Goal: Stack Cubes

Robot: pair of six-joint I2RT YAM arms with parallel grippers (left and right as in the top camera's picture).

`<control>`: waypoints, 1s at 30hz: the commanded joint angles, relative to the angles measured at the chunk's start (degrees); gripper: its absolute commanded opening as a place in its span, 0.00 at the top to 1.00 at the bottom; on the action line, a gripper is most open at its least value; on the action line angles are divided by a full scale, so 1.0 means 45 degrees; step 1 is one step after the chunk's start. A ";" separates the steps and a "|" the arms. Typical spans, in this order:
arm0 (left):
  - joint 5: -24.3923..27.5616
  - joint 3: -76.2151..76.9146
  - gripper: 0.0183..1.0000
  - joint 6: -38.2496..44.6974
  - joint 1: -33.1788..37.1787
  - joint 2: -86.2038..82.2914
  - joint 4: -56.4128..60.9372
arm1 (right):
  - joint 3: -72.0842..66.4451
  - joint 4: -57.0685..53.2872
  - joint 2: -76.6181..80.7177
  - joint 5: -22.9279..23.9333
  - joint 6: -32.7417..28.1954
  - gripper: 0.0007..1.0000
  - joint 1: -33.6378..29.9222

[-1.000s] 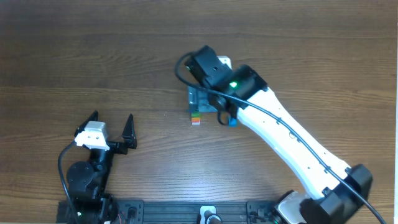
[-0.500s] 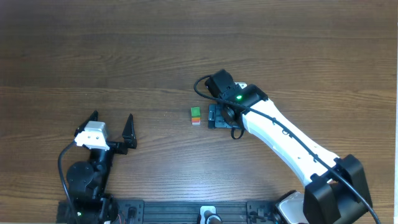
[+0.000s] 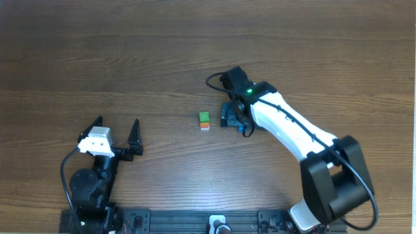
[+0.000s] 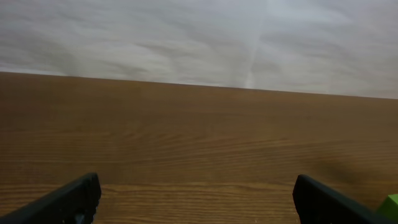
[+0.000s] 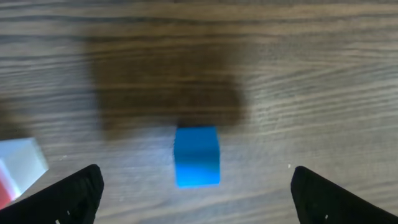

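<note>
A small stack of cubes [image 3: 204,121] stands mid-table, green on top, then orange-red, white at the bottom. Just right of it, a blue cube [image 5: 197,155] lies alone on the wood; it peeks out under the right arm [image 3: 244,128]. My right gripper [image 5: 196,199] is open and hovers over the blue cube, its fingers on either side and not touching it. The stack's white cube [image 5: 22,163] shows at the edge of the right wrist view. Near the left arm's base, my left gripper [image 3: 117,129] stands open and holds nothing.
The brown wooden table [image 3: 97,58] spreads wide around the cubes. A white wall [image 4: 199,37] rises beyond the table's far edge. A green corner [image 4: 392,204] shows at the side of the left wrist view.
The right gripper has moved rightward, off the stack to above the blue cube, uncovering the stack. The left arm has not moved.
</note>
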 commanded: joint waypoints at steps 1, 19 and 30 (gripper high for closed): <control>0.0131 -0.0087 0.00 0.0185 -0.0058 -0.0102 0.0019 | -0.0107 0.0131 0.0636 -0.0146 -0.0554 0.08 -0.0398; 0.0131 -0.0087 0.00 0.0185 -0.0058 -0.0102 0.0019 | -0.0272 0.0350 0.1064 -0.1107 -0.1540 0.15 -0.0525; 0.0131 -0.0087 0.00 0.0185 -0.0058 -0.0102 0.0019 | -0.0529 0.0627 0.1064 -0.1112 -0.1545 0.32 -0.0520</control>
